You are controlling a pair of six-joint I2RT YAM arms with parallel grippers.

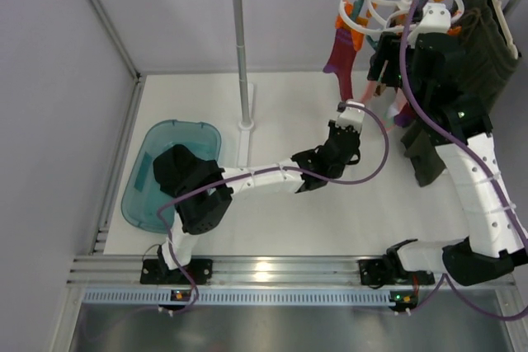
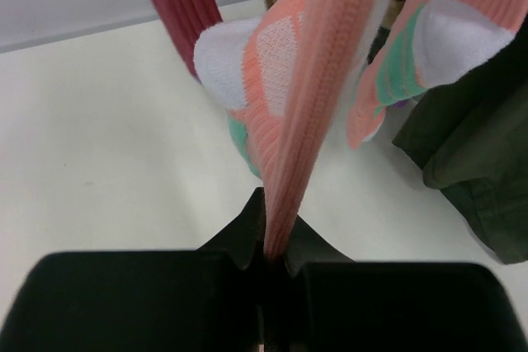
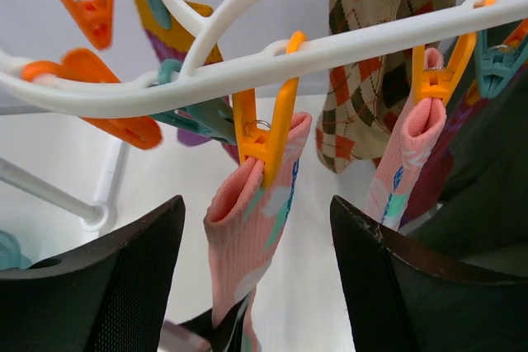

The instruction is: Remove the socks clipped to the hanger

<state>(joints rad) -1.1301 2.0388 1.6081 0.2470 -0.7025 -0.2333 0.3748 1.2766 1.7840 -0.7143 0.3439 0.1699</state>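
sock point(image 2: 309, 80) of pink knit sits clamped in left pincer point(image 2: 275, 257), top cropped; right pincer point(image 3: 257, 212) gapes

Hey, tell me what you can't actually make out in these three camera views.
Top external: the right arm covers most of the socks, so their number is unclear.
Left wrist: the pink sock pinched by the left end effector runs off the top edge; its clip is unseen.
Right wrist: the hook of the hanger is cut off by the top edge.
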